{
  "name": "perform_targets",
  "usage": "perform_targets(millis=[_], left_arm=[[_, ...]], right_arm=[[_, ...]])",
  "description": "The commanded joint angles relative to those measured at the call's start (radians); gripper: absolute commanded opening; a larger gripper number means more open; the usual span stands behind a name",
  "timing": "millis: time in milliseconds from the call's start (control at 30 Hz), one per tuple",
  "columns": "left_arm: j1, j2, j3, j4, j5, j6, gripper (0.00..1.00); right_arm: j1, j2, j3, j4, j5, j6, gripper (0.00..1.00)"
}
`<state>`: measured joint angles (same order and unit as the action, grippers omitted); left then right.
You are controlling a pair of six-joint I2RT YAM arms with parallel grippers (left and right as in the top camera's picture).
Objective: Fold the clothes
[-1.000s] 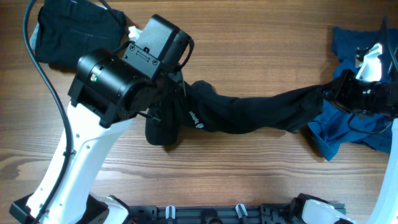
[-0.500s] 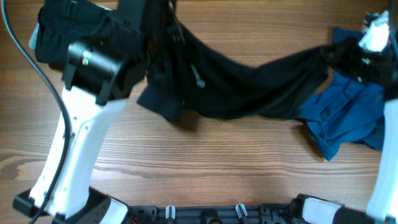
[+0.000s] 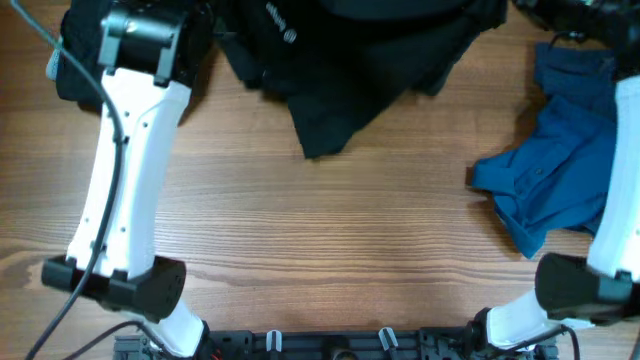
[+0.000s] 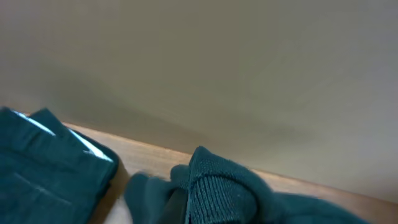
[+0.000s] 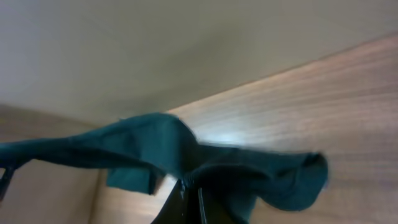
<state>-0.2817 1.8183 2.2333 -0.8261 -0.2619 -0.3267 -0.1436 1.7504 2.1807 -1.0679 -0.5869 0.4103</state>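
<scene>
Open table [image 3: 330,260] mid-front, blue garment [image 3: 555,185] right, black shirt [image 3: 360,70] far side

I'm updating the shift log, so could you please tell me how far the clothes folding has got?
Done: one dark garment looks folded flat at the left. In hand: the black shirt hangs lifted between the left arm and right arm, not yet folded. Left: the blue garment lies crumpled on the right.

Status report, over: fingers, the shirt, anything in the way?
Shut on black shirt: left gripper, right gripper. Shirt hangs spread between them above the table's far side. Blue garment heaped at right, not under it.
</scene>
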Motion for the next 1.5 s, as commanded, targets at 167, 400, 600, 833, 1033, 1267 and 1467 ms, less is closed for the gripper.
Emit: perform_targets(millis=[167,400,600,833,1033,1267,1467], left_arm=[[-0.002,-0.135,0.052,-0.33,0.018,-0.055,0.04],[-0.023,-0.185,0.052,-0.346,0.033,-0.035,0.04],[-0.134,-0.337,0.052,-0.413,0.034,-0.104,0.04],[-0.151,-0.342,0.052,-0.425,0.033,-0.108,0.04],[-0.151,-0.279,0.052,-0.475,-0.03,-0.107,0.04],[-0.147,-0.23,0.052,-0.525,-0.072,-0.108,0.04],[-0.147,-0.22,0.052,-0.572,-0.072,-0.13,0.04]], right_arm=[[0.0,-0.055,0.03,-0.293,0.165,-0.145,0.05],[0.0,-0.105,0.031,-0.304,0.054,-0.121,0.04],[0.0,-0.238,0.031,-0.321,0.075,-0.071,0.04],[0.0,-0.223,0.031,-0.326,0.079,-0.063,0.04],[0.0,-0.175,0.031,-0.336,0.203,-0.065,0.04],[0.0,-0.132,0.03,-0.393,0.381,-0.033,0.04],[0.0,-0.101,0.028,-0.527,0.458,-0.044,0.04]])
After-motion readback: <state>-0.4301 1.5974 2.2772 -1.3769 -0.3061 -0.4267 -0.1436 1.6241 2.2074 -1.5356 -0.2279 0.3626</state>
